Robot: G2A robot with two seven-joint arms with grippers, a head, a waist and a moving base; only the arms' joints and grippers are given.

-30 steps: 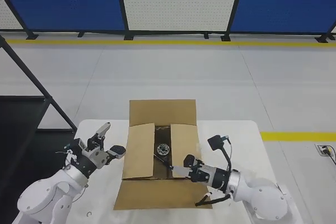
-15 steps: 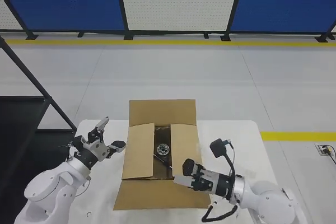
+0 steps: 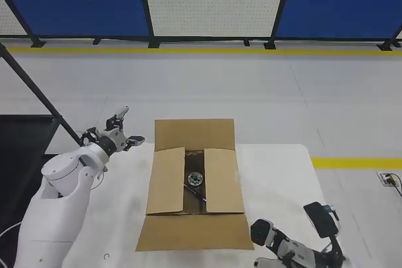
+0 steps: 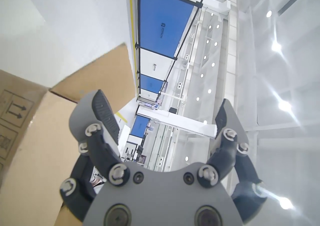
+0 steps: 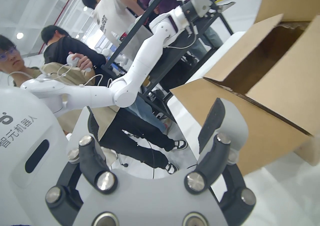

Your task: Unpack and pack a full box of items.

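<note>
Box [image 3: 166, 181], brown cardbd, rect., open top

The brown corrugated cardboard box [image 3: 166, 181] is matt, dry paper board, and its cut flap edges look rough and fibrous. The white table top [image 3: 275, 174] is smooth with a faint sheen. The left gripper [image 4: 162, 106] has a matt grey body plate, black ribbed pads [image 4: 105, 114] of a rubbery look, and pale grey ringed caps at the joints. The right gripper [image 5: 153, 119] is finished alike, but its joint caps are bright polished metal. The white left arm shell [image 5: 145, 59] is glossy moulded plastic.
</note>
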